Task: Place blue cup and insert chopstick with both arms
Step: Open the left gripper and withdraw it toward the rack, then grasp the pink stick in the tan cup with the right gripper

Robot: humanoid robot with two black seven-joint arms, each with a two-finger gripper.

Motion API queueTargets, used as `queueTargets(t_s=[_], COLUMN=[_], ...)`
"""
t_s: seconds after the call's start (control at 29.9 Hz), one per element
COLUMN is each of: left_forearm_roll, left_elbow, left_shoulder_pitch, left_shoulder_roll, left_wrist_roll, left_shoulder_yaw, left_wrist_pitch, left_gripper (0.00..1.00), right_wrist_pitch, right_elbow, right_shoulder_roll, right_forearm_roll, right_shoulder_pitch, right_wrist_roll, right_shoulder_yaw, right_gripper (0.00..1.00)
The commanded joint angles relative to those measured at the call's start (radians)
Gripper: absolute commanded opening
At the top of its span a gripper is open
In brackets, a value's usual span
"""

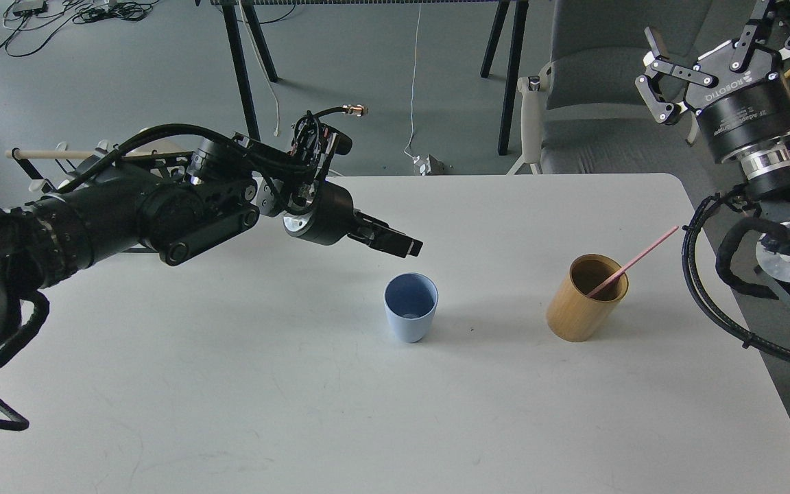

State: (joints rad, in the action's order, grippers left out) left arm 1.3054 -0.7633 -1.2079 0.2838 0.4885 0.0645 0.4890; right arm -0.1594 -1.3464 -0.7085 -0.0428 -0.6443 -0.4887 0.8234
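Blue cup [411, 307] upright near the middle of the white surface [299, 384], mouth up, nothing inside as far as visible, touched by nothing; bamboo holder [587, 296] standing well apart to its right, also upright; chopstick [631, 263] leaning inside that holder, upper end slanting up and right past the rim toward the surface's right edge. Left pincer [405, 245] hovering just above and slightly left of the cup, pointing right and down, fingers drawn together into one dark block, grasping nothing; gap between them impossible to tell. Right pincer [659, 75] raised high beyond the far right corner, fingers spread wide, released, holding nothing, well clear of holder and chopstick. Bare surface between left pincer and cup, nothing blocking. Behind the left arm, a pale wooden dowel [59, 154] on a rack; beyond the surface, black trestle legs [241, 68], a grey chair [607, 89], cables on the floor [73, 12].
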Motion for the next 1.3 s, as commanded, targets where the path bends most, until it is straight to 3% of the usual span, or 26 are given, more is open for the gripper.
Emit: queueTargets(t_s=[0.0, 0.17, 0.27, 0.4, 0.47, 0.77, 0.94, 1.1, 1.27], left_forearm_roll=[-0.15, -0.358, -0.467, -0.635, -0.719, -0.787, -0.784, -0.782, -0.781], left_elbow=[-0.045, -0.174, -0.289, -0.386, -0.396, -0.386, -0.349, -0.343, -0.341], left_shoulder_pitch=[0.127, 0.382, 0.529, 0.643, 0.669, 0.659, 0.594, 0.605, 0.611], left_shoulder_roll=[0.099, 0.17, 0.175, 0.166, 0.166, 0.17, 0.169, 0.158, 0.135], left_wrist_roll=[0.0, 0.0, 0.0, 0.0, 0.0, 0.0, 0.0, 0.0, 0.0], left_shoulder_yaw=[-0.225, -0.587, -0.808, -0.995, -1.028, -1.026, -1.002, -0.999, -0.999], left_wrist_pitch=[0.0, 0.0, 0.0, 0.0, 0.0, 0.0, 0.0, 0.0, 0.0], left_gripper=[0.94, 0.94, 0.94, 0.94, 0.95, 0.95, 0.95, 0.95, 0.95], right_wrist_pitch=[0.035, 0.147, 0.312, 0.535, 0.642, 0.648, 0.648, 0.648, 0.648], right_elbow=[-0.014, -0.023, -0.048, -0.123, -0.132, -0.113, 0.001, 0.137, 0.174], right_shoulder_roll=[-0.109, -0.242, -0.292, -0.357, -0.387, -0.359, -0.258, -0.143, -0.039], right_forearm_roll=[-0.003, -0.184, -0.343, -0.486, -0.584, -0.804, -0.879, -0.956, -0.985], right_shoulder_pitch=[-0.072, -0.091, -0.072, -0.035, -0.009, 0.159, 0.222, 0.252, 0.262], right_wrist_roll=[0.0, 0.0, 0.0, 0.0, 0.0, 0.0, 0.0, 0.0, 0.0], right_shoulder_yaw=[-0.07, -0.101, -0.124, -0.2, -0.252, -0.337, -0.356, -0.365, -0.374], right_gripper=[0.99, 0.99, 0.99, 0.99, 0.99, 0.95, 0.94, 0.94, 0.91])
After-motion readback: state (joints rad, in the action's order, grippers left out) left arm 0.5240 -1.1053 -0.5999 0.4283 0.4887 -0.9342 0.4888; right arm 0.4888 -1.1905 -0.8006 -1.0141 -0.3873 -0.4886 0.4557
